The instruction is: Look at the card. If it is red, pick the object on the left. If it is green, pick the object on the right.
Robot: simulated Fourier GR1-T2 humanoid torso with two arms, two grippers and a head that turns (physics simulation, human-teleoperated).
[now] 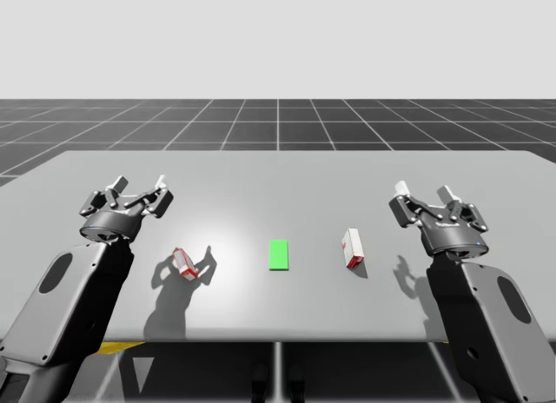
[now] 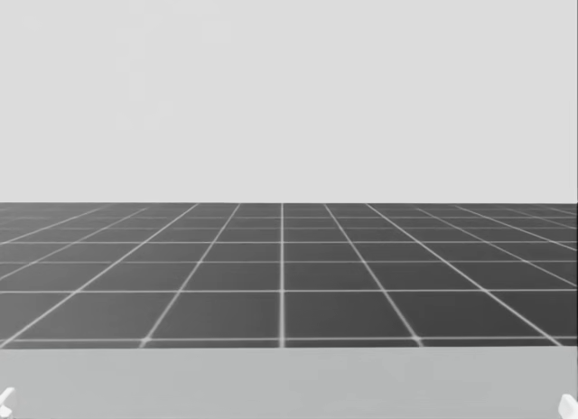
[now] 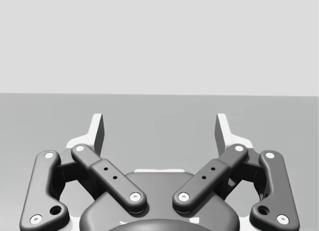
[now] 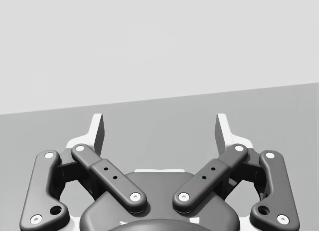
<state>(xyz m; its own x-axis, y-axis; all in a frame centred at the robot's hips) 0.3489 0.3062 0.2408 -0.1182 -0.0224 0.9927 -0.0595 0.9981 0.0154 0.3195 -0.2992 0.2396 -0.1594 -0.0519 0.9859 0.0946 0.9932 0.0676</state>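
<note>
Viewing the scene from the high camera, we find the card [image 1: 278, 254] lying flat at the centre of the table [image 1: 278, 173]; the card is green. The left box [image 1: 184, 263], small, white and red, sits left of centre in the frame, level with the card and well apart from it. The right box [image 1: 352, 248], also white and red, sits right of the card at a similar spacing. Neither box touches the card.

Our left tool [image 1: 139, 191] hangs over the table at the left of the frame, up and to the left of the left box and apart from it. Its fingers are spread wide and grip nothing. Our right tool [image 1: 424, 194] hangs at the right of the frame, up and to the right of the right box and apart from it. Its fingers are likewise spread wide and grip nothing.

In the left wrist view, the left tool [image 3: 159, 124] shows both fingers far apart, with bare table ahead of them. In the right wrist view, the right tool [image 4: 159, 124] shows the same.

In the head view, the table's far edge runs along the bottom of the frame, with the dark gridded floor [image 2: 282, 274] beyond it.
</note>
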